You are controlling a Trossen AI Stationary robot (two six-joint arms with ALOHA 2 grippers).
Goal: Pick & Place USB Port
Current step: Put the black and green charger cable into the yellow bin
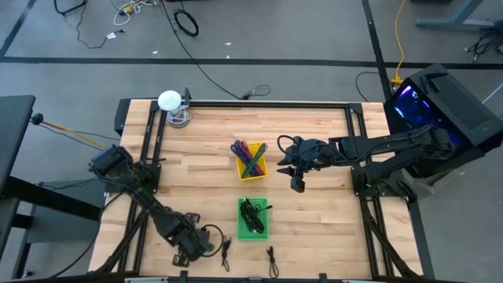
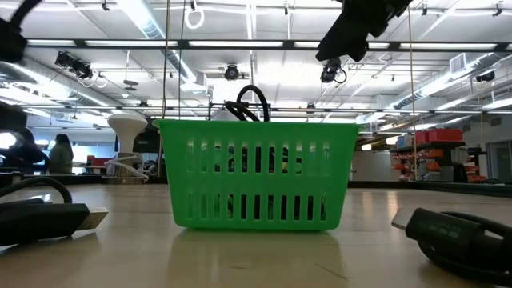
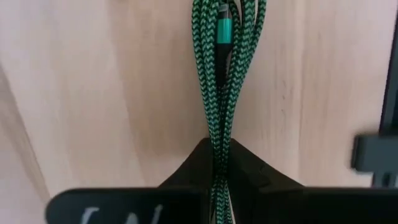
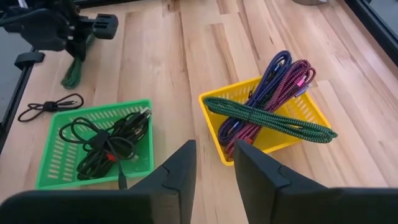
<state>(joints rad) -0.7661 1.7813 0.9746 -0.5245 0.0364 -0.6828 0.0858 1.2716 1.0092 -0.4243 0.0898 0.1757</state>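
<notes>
two baskets sit mid-table in the high view: yellow basket [image 1: 252, 168] with braided cables, and green basket [image 1: 253, 218] right at its 6 o'clock, holding black cables [image 4: 106, 144].

left gripper [image 3: 219, 163] is low near the table's front edge, at about 8 o'clock from the green basket. its fingers [image 3: 193, 163] are pinched on a coiled green braided cable [image 3: 224, 74], which lies on the bare wood table [image 1: 314, 141], outside both baskets. the cable's metallic green plug shows near the far end of the coil.

right gripper [image 4: 214, 163] hangs above the table at roughly 3 o'clock from the yellow basket, fingers a little apart, nothing between them. in its wrist view one more green braided cable [image 4: 273, 117] lies across the yellow basket's rim, over purple and pink ones.

one small black cable [image 4: 51, 106] lies loose on the wood between the left gripper and the green basket; another [image 1: 272, 258] lies at the green basket's 6 o'clock.
</notes>
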